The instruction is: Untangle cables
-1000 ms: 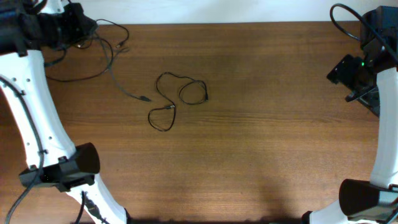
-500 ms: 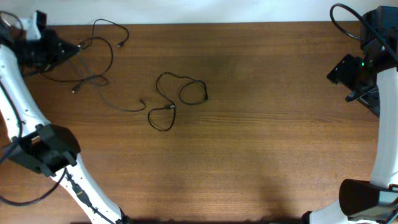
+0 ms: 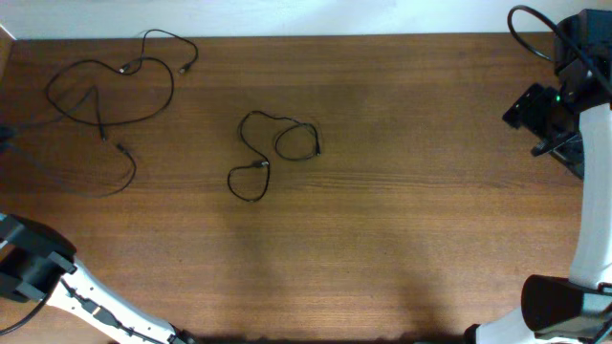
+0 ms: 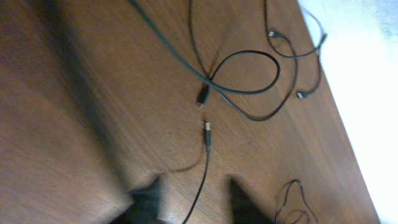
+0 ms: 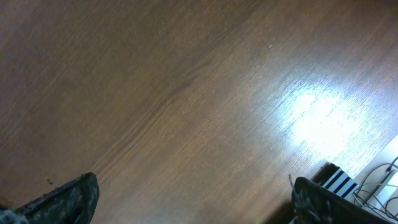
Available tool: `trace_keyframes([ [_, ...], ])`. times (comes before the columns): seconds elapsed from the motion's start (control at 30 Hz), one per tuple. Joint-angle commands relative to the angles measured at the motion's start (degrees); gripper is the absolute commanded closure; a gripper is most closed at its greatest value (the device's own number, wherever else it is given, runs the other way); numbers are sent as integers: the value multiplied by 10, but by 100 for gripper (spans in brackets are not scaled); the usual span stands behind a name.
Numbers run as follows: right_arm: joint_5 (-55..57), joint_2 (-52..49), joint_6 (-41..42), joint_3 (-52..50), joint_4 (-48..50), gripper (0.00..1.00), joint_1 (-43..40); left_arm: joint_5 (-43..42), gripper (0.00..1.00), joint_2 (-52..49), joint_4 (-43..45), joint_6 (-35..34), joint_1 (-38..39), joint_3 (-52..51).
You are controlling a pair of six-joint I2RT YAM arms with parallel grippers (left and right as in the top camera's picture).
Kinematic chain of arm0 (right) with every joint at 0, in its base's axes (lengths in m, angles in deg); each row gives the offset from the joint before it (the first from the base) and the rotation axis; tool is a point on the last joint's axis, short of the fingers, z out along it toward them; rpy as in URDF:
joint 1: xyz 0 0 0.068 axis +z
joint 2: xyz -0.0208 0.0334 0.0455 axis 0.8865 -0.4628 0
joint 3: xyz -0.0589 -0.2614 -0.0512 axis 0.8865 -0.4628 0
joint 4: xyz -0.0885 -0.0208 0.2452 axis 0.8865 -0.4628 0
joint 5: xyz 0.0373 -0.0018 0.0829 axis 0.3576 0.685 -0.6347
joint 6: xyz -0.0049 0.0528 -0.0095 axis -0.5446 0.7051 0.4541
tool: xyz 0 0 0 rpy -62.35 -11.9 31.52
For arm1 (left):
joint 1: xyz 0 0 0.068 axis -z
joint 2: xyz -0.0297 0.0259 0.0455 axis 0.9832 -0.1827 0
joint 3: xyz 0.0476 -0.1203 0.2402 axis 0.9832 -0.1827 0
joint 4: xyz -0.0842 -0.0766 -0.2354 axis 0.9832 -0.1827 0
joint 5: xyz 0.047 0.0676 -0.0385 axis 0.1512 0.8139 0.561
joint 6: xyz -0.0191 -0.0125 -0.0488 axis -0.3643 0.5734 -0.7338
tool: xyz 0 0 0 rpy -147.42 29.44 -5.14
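Several thin black cables lie loose at the table's left. One makes a big loop (image 3: pixel 170 91); another ends in a plug (image 3: pixel 120 148) and curves off to the left edge. A separate small cable (image 3: pixel 260 166) lies coiled in the middle. My left gripper (image 4: pixel 196 202) is open, blurred and well above the table. A cord (image 4: pixel 200 186) with a silvery plug (image 4: pixel 208 127) runs between its fingers, ungripped. This gripper is outside the overhead view, past the left edge. My right gripper (image 5: pixel 196 199) is wide open and empty over bare wood at the far right (image 3: pixel 532 113).
A thinner cord with small plugs (image 3: pixel 182 67) lies near the back left edge. The left arm's base (image 3: pixel 207 343) stands at the front left and the right arm's base (image 3: pixel 559 306) at the front right. A striped object (image 5: pixel 341 182) lies at the table's back edge.
The left arm has swung out past the left edge, dragging the left cables with it. They now lie spread in a wide loop and the loose plug end moved left. The right arm has not moved.
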Motion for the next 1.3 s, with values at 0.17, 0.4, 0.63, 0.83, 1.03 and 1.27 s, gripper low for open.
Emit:
trace_keyframes([
  [0.17, 1, -1, 2, 0, -1, 2, -2, 23, 1, -17, 4, -16, 5, 2],
  [0.4, 1, -1, 2, 0, -1, 2, -2, 434, 1, -24, -66, -219, 44, 1],
  [0.63, 1, -1, 2, 0, -1, 2, -2, 488, 1, -46, -96, -260, 45, 1],
  [0.83, 1, -1, 2, 0, -1, 2, -2, 160, 6, -48, 31, -13, 77, 1],
  [1.03, 1, -1, 2, 0, -1, 2, -2, 315, 1, -101, 50, 30, 134, 1],
  [1.27, 1, -1, 2, 0, -1, 1, -2, 337, 1, -137, 165, 123, 141, 1],
])
